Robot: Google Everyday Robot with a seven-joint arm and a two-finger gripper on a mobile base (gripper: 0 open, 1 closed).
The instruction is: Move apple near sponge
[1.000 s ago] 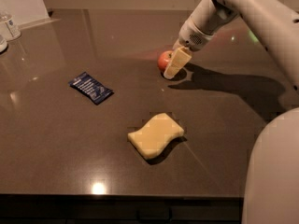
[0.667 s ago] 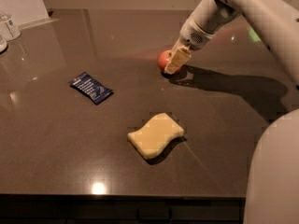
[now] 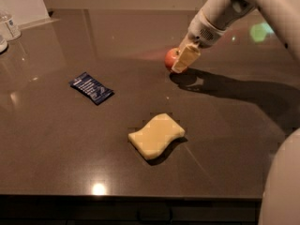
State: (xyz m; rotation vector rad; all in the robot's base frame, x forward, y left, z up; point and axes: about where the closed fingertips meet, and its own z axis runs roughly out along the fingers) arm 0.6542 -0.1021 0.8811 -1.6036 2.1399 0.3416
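Far back on glossy dark tabletop (image 3: 56,139), claw (image 3: 183,61) at apple (image 3: 170,58).

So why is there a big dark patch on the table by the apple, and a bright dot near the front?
Camera view: the dark patch is the shadow of the arm, stretching toward the picture's right from the claw, which is down at the apple. Camera view again: the bright dot is light glaring off the shiny table, and the sponge throws a small shadow too.

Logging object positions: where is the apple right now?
In the camera view the apple is at the hand, back and right of centre on the table, beyond the sponge and right of the blue packet.
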